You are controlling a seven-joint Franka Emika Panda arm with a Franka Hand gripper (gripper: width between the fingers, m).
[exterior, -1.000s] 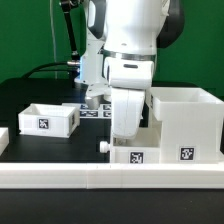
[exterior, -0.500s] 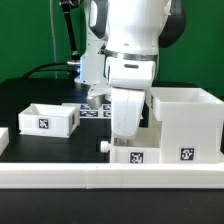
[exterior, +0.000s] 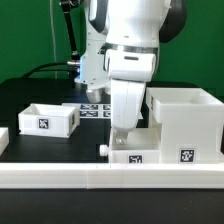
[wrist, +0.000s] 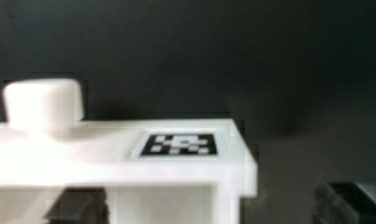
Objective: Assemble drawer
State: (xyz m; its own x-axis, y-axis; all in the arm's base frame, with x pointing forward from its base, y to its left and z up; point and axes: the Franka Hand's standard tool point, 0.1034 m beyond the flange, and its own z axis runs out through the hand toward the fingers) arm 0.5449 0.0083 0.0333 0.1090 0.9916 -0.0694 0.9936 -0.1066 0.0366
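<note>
Though low over the near small white open-topped plastic tray (exterior: 120,156), cannot tell whether apart or together: two-finger gripper (exterior: 122,138). Just beside, exterior view's right: tall white boxy housing (exterior: 186,118). Well apart leftward: 2nd tray (exterior: 45,120). Black-and-white square tags on all. Wrist view, blurred: tray wall, tag, white knob (wrist: 43,100).

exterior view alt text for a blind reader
A white robot arm reaches down to a small tagged white plastic tray. A tall white boxy housing stands at the exterior view's right, a second open-topped white tray at its left.
</note>
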